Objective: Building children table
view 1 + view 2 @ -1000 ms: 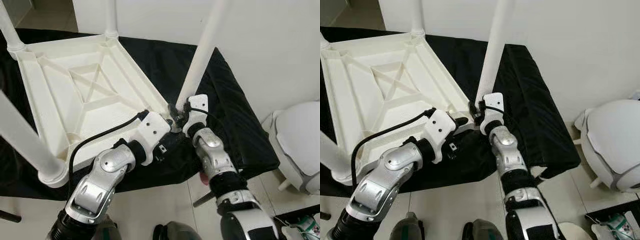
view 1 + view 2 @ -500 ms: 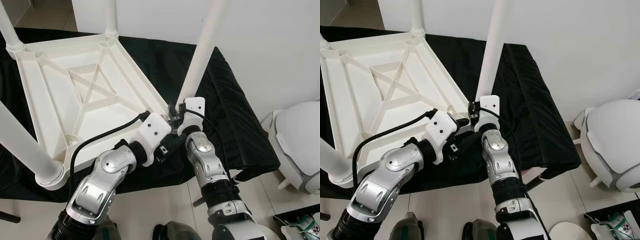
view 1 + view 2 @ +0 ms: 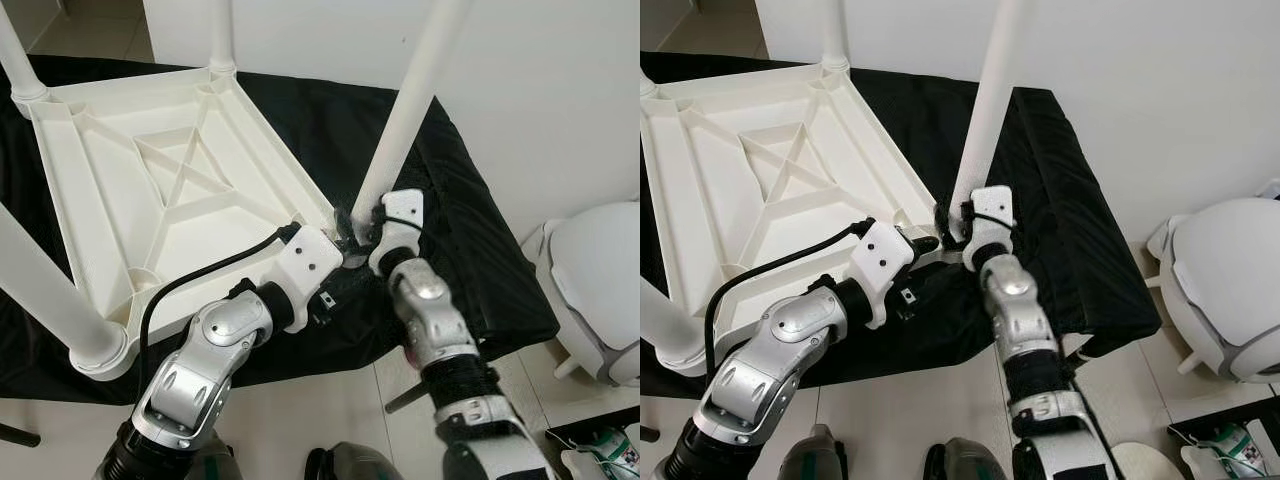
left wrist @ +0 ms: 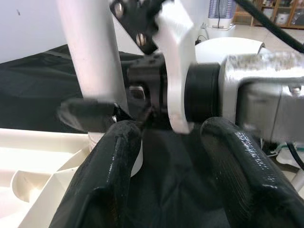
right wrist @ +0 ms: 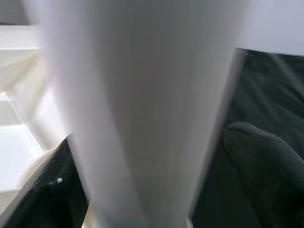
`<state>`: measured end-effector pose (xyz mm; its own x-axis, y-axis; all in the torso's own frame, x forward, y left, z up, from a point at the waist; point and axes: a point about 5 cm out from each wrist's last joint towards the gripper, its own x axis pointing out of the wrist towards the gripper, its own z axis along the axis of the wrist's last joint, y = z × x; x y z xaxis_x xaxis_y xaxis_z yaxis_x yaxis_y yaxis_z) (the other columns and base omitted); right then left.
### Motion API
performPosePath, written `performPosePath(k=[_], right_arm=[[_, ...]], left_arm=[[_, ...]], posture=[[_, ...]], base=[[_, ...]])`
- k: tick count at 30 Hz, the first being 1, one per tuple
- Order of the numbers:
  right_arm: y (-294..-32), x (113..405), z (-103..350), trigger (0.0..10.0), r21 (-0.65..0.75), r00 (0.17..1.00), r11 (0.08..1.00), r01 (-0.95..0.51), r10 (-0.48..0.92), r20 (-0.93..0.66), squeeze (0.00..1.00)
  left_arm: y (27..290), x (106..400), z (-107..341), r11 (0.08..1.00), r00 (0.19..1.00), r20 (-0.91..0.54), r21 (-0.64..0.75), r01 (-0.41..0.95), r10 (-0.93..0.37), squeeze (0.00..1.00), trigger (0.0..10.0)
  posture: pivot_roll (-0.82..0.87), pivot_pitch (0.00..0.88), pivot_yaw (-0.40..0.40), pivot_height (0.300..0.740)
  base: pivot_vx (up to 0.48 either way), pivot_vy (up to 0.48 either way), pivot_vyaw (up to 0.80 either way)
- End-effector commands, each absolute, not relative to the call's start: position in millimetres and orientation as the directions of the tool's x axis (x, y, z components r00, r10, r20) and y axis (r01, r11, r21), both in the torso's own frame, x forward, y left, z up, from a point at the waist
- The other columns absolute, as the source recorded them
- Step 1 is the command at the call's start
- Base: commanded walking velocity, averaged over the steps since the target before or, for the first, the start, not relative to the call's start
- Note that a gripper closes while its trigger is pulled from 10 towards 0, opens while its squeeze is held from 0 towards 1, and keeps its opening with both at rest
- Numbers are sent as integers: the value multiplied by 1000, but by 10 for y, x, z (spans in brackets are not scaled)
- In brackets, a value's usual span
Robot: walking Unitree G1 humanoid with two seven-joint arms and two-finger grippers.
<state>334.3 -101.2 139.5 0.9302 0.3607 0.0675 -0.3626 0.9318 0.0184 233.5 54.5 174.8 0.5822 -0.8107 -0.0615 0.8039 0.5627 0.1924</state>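
Right gripper around leg (image 3: pixel 405 110), left gripper at corner.

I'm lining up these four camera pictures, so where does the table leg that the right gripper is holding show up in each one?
Left eye: table leg right of centre, rising to the top edge.
Right eye: leg at centre, rising likewise.
Left wrist: the pale post at upper left.
Right wrist: the blurred white column between the fingers.
Shared landmark: the black cloth.
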Motion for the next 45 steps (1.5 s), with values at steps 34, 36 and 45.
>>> performPosePath(k=[34,36,45], right_arm=[[-1230,3457,1221,2235,-50,684,683,-729,729,-19,0],[-1210,3442,1189,10000,-41,694,693,-720,720,-16,0],[-1204,3462,1094,10000,-8,866,867,-498,496,-62,0]], left_arm=[[583,2345,1782,593,613,-54,204,779,-788,0,10000],[581,2342,1780,591,612,-54,202,781,-789,0,10000],[571,2331,1776,584,604,-56,199,787,-795,0,10000]], posture=[[25,12,-117,740],[22,14,-116,740],[12,22,-115,740]], base=[[0,0,0],[0,0,0],[0,0,0]])
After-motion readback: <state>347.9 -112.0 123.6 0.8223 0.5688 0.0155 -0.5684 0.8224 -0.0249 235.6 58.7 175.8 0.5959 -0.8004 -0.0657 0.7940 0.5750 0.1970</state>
